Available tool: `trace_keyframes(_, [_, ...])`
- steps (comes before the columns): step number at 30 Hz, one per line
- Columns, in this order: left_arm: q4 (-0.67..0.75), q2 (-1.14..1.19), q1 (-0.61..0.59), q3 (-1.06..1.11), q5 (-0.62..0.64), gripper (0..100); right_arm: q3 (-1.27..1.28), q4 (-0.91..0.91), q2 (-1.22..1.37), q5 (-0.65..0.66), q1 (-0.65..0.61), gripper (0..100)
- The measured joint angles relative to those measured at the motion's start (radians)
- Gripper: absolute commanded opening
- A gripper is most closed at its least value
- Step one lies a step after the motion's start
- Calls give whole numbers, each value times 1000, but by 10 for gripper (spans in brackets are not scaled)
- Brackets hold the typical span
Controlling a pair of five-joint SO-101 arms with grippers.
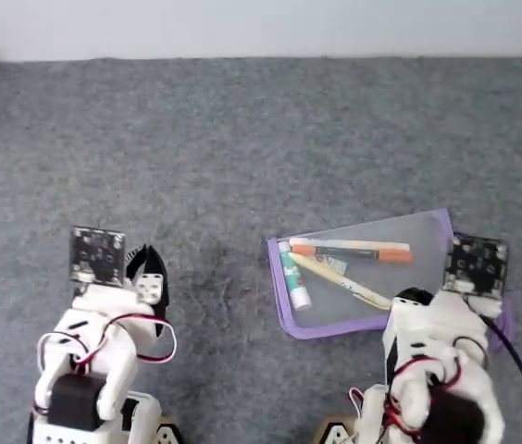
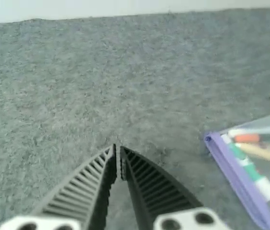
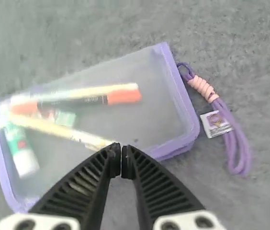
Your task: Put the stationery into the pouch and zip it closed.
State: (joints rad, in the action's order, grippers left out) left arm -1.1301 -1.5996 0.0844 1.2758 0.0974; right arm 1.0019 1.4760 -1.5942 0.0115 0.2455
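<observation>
Nearest us, the right jaws are shut and empty, poised over the pouch's [image 3: 159,120] edge. It lies at four o'clock on the tabletop [image 1: 242,139], with the marker [image 3: 77,101], pen [image 3: 58,132] and glue stick [image 3: 17,146] inside. We judge drawing back is next: both arms toward us, the pouch left where it lies. The left jaws, closed and empty, sit at eight o'clock.

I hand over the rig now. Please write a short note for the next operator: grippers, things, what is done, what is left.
Left gripper: shut, empty, over the grey mat, apart from the pouch.
Right gripper: shut, empty, over the pouch's edge.
Done: orange marker, yellow pen and glue stick lie inside the pouch.
Left: confirm it is zipped closed; I cannot tell.
</observation>
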Motion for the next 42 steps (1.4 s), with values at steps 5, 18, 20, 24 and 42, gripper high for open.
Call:
trace_keyframes(5, [11,-183,0,192,-26,14,198,-32,-203,-49,-2,17])
trace_keyframes(18, [12,-199,-2,416,-28,14,557,-123,-206,-44,0,18])
trace_keyframes(20, [12,-203,-2,416,-28,14,594,-132,-210,-44,-2,18])
trace_keyframes(24, [8,-204,-2,416,-28,14,647,-140,-210,-44,-2,18])
trace_keyframes(42, [-52,-204,-2,416,-28,14,663,-157,-209,-44,-2,18])
